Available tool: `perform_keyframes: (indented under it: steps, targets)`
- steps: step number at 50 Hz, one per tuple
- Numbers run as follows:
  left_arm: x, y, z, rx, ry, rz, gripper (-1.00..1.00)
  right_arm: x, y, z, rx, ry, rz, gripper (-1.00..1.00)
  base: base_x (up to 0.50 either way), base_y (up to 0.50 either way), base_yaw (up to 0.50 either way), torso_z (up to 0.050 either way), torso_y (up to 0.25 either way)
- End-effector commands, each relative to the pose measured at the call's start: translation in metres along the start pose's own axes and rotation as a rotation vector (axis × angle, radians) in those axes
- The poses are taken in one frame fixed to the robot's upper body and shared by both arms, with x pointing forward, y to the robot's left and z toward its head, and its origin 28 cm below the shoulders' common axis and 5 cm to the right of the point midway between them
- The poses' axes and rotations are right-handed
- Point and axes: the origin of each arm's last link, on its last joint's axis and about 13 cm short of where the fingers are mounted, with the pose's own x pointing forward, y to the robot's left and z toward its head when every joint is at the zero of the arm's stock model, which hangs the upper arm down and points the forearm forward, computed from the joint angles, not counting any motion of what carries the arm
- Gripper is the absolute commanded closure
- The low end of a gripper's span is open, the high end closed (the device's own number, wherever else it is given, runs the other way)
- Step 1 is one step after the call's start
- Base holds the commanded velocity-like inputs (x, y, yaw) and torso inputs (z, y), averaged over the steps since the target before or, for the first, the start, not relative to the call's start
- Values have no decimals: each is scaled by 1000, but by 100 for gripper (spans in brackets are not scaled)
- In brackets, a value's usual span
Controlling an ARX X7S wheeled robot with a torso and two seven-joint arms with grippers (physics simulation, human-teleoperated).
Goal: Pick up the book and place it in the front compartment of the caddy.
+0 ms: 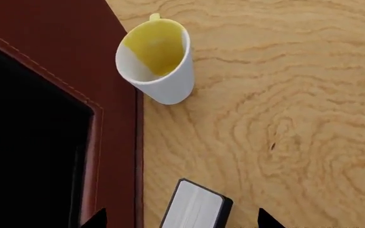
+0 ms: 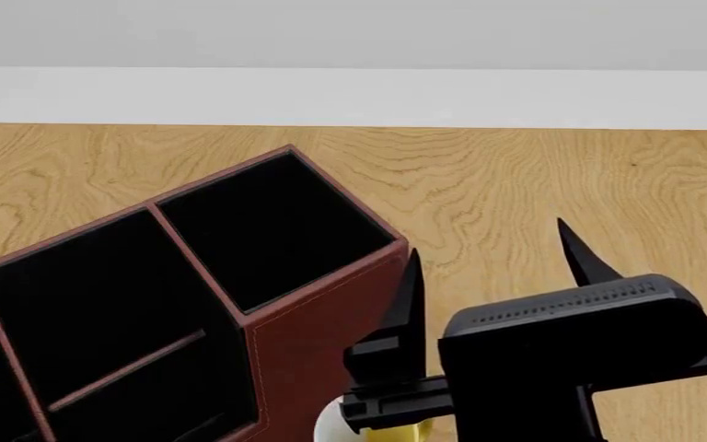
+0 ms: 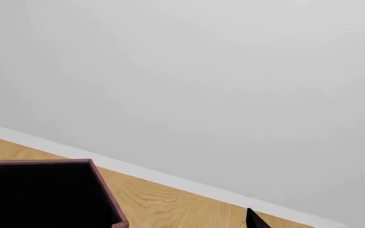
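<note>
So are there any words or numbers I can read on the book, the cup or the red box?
None: no words, numbers or signs show anywhere.
The book: only blank white page edges and a black cover show.
The white cup: plain, yellow inside.
The caddy: plain dark red with stitching only.

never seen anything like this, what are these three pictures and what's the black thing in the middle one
It is a simulated two-armed robot on wheels. The middle picture comes from a camera on its head, looking down at a wooden table. The black thing is the right gripper, a two-fingered claw, open and empty. The other two pictures come from cameras near each claw. On the table stands a dark red caddy with black compartments, and beside it a white mug that is yellow inside. The left wrist view shows the left gripper open, with a black book between its tips, apparently not gripped.
</note>
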Motion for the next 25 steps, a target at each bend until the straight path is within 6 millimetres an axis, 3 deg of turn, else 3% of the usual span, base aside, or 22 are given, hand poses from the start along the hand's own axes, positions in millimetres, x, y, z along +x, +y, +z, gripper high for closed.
perform_keyframes:
  steps: [1,25]
  targets:
    - [5,-2,-3,2,13,-14,-100,-1,-1,0,0,2,-3,-100,0,0,0,0,0]
    - [16,0,-14,-13,50,-17,-100,2,-1,3,-5,0,1,-100,0,0,0,0,0]
